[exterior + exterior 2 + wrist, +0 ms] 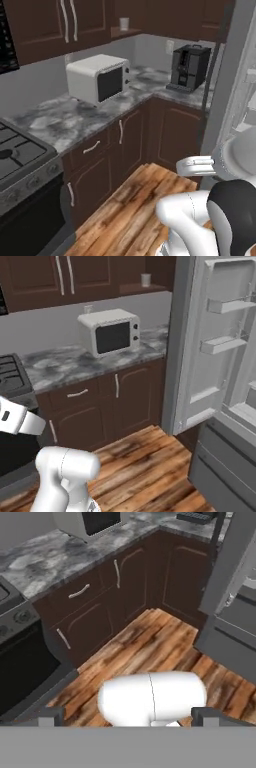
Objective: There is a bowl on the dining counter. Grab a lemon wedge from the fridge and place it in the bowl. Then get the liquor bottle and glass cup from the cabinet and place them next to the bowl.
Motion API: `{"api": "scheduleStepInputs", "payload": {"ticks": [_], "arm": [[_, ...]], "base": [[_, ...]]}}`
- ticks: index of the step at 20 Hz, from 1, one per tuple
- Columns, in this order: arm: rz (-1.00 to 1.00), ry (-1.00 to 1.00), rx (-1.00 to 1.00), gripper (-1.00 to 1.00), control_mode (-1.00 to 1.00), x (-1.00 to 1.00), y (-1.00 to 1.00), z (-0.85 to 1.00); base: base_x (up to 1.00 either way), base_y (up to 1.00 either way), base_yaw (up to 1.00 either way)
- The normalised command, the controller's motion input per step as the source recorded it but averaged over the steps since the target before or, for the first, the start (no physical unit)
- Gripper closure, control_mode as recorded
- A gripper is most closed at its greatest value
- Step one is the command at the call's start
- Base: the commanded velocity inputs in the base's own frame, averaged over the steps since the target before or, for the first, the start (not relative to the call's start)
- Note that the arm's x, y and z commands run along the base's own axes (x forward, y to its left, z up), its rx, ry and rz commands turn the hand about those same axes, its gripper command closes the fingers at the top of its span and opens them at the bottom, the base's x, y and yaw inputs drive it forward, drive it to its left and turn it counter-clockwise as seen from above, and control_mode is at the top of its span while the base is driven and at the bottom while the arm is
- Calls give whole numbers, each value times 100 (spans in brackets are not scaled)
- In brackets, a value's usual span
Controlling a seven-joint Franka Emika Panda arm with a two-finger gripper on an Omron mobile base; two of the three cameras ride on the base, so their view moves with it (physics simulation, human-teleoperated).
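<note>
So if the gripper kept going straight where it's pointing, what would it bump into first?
Probably the wooden floor in front of the lower cabinets. The open gripper aims down at it; depth is hard to judge.

Even, soft rendered light fills the kitchen with no visible lamp. The white boxy microwave (98, 77) casts only a faint shadow on the grey marbled counter (65, 120) beneath it. All pictures are low in resolution and slightly soft. No glare or edge distortion appears near the microwave.
</note>
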Motion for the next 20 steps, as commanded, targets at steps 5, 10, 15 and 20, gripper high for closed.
{"api": "scheduleStepInputs", "payload": {"ticks": [5,10,15,20], "arm": [[0,0,0,-100,100,0,0,0],[0,0,0,-100,100,0,0,0],[0,0,0,-100,100,0,0,0],[0,0,0,-100,100,0,0,0]], "base": [[92,66,-35],[83,57,-38],[79,35,-39],[72,4,-32]]}}
